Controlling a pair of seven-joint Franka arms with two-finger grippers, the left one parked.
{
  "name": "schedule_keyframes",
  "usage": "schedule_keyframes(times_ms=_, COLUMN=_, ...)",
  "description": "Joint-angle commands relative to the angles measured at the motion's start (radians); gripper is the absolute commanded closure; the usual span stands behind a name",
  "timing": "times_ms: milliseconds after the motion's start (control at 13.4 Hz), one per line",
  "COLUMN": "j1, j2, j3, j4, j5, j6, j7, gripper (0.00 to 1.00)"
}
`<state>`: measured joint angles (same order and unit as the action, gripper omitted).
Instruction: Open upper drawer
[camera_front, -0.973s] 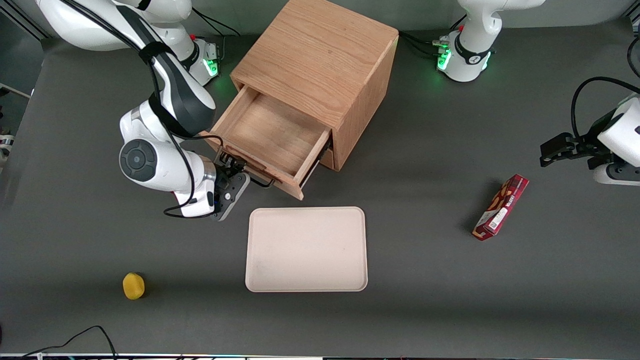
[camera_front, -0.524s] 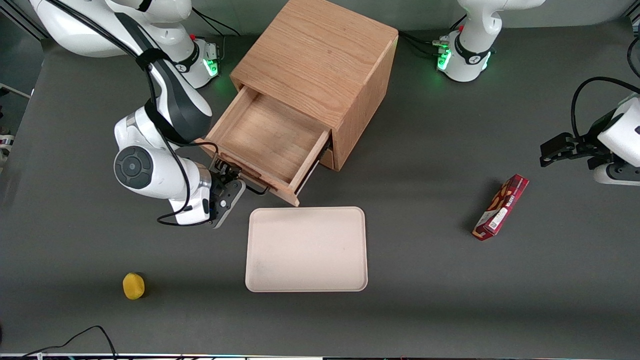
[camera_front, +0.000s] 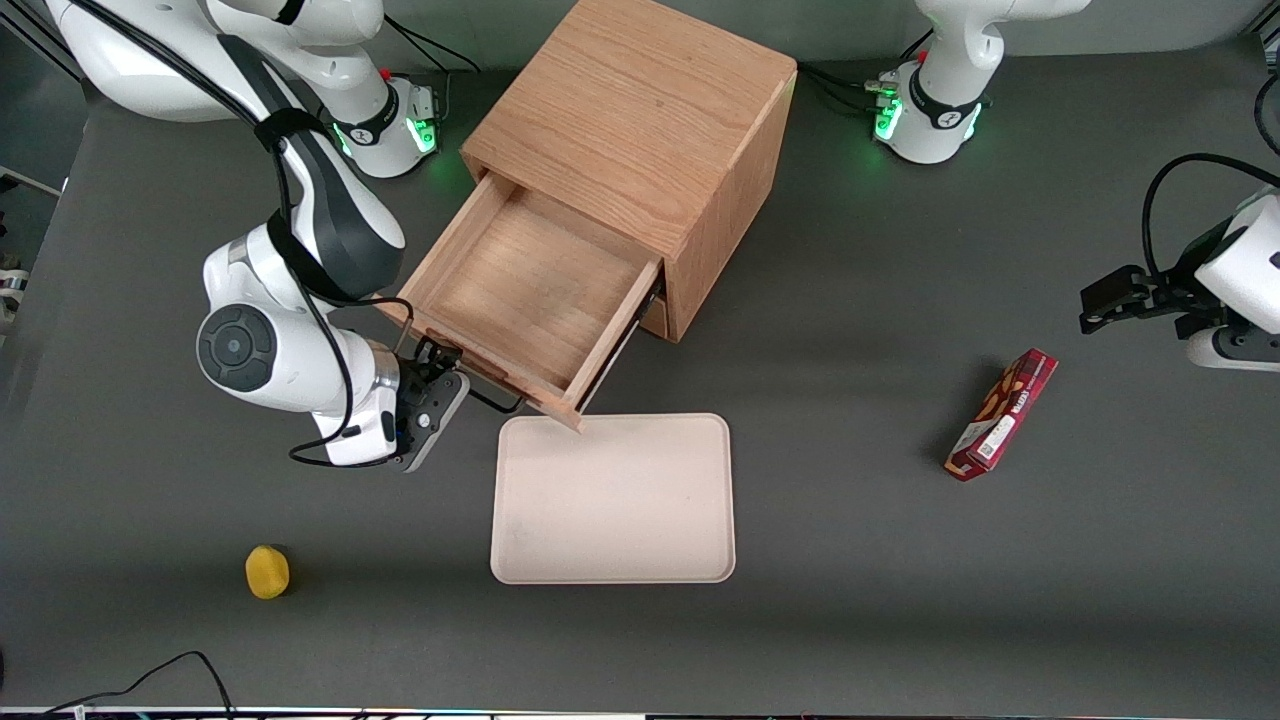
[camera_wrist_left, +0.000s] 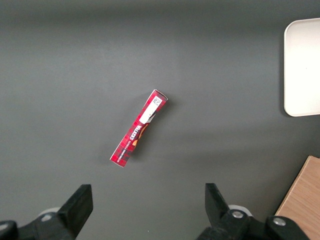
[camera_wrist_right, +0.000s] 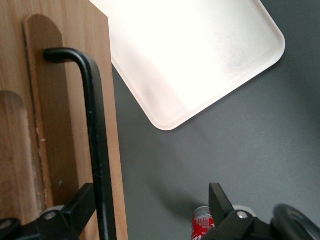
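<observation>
My gripper (camera_front: 437, 372) sits at mid height in the front view, just in front of the upper drawer (camera_front: 520, 290). The arm bends down low to it, with the wrist turned sideways. In the right wrist view the gripper (camera_wrist_right: 150, 192) is spread wide. The black handle (camera_wrist_right: 97, 150) runs between the fingers, close to one of them.

The upper drawer sticks far out of the oak cabinet (camera_front: 640, 110), which fills the upper middle of the frame. I see bare wood inside.

A pale tray (camera_front: 615, 500) lies nearer the camera, and the drawer's front corner shows over its rim. A small yellow thing (camera_front: 267, 572) lies low in the frame. A red box (camera_front: 1002, 414) lies toward the parked arm's end.

The gripper hides part of the handle.
</observation>
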<state>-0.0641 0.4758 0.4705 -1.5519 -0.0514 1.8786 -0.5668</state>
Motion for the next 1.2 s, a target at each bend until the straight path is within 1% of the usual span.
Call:
schedule_keyframes(times_ms=0, j1=0.015, j2=0.023, j3=0.002, j4=0.064, j5=-0.024, j6=-0.053, j7=-0.005, gripper=0.00)
schedule_keyframes(times_ms=299, j1=0.018, j2=0.000, j3=0.008, j4=0.173, j5=-0.024, j6=-0.186, j7=-0.002, gripper=0.00)
schedule_keyframes(times_ms=599, j1=0.020, j2=-0.086, j3=0.016, j4=0.259, j5=-0.021, j6=-0.289, j7=0.017, gripper=0.00)
schedule_keyframes(times_ms=748, j1=0.018, j2=-0.173, j3=0.019, j4=0.259, j5=-0.010, j6=-0.335, j7=0.175, gripper=0.00)
schedule_keyframes(times_ms=1048, j1=0.015, j2=-0.348, j3=0.016, j4=0.254, j5=-0.007, j6=-0.435, j7=0.632, gripper=0.00)
schedule_keyframes(times_ms=1122, j1=0.012, j2=-0.382, j3=0.007, j4=0.250, j5=-0.014, j6=-0.438, j7=0.753, gripper=0.00)
